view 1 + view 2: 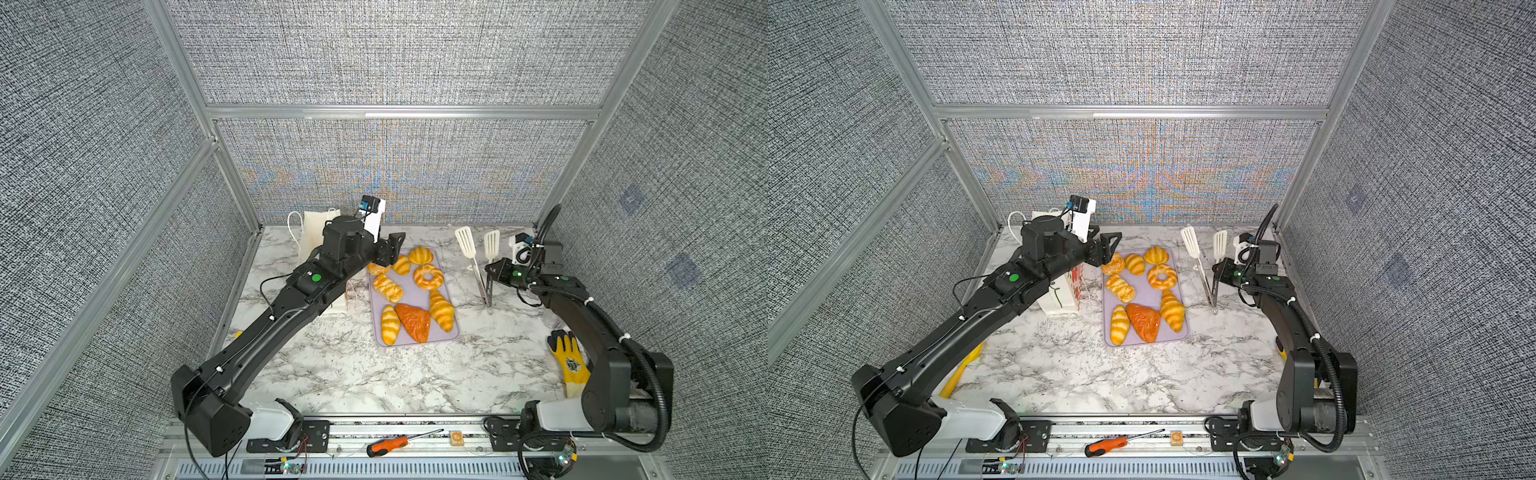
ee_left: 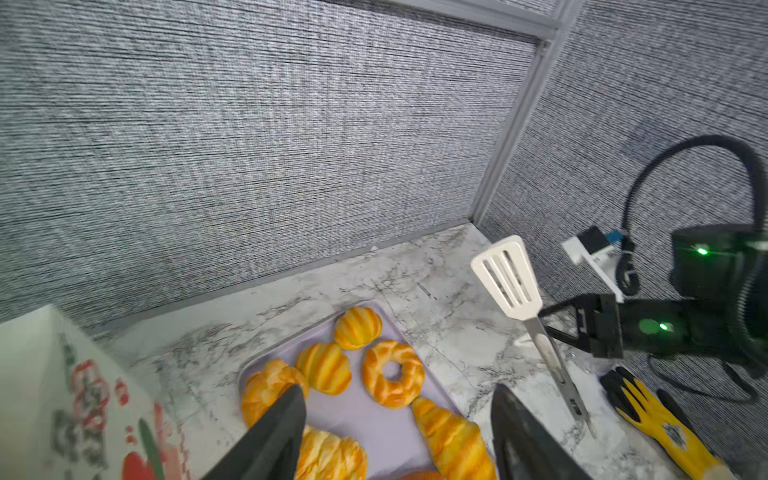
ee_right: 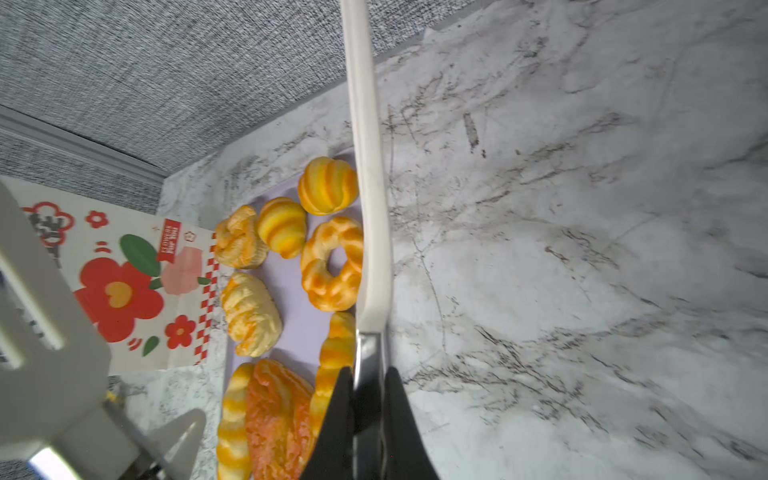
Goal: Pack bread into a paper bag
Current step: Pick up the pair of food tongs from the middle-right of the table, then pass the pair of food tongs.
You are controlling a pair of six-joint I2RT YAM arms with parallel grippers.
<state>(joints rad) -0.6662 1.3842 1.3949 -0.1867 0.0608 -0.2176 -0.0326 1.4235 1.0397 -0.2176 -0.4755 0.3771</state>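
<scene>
**A:** Where is the paper bag?

**B:** It stands upright on the left of the marble table, just beside the lilac tray. In both top views the left arm hides most of it.

**A:** And the left gripper?

**B:** It hangs over the tray's far left corner, jaws spread wide, with nothing held between them. In the left wrist view one finger overlaps the corner croissant. I cannot tell whether it touches.

**A:** The bread?

**B:** All eight pieces lie on the tray. From the left wrist, the ring doughnut shows just past the gap between the jaws.

**A:** Further right?

**B:** The white-bladed tongs are off the tray's right side, apart from it, blades pointing toward the back wall. The right gripper is clamped tight on one metal arm of them. The bread is well clear of those jaws.

**A:** Anything beyond that?

**B:** A yellow glove lies near the right arm's base.
</scene>
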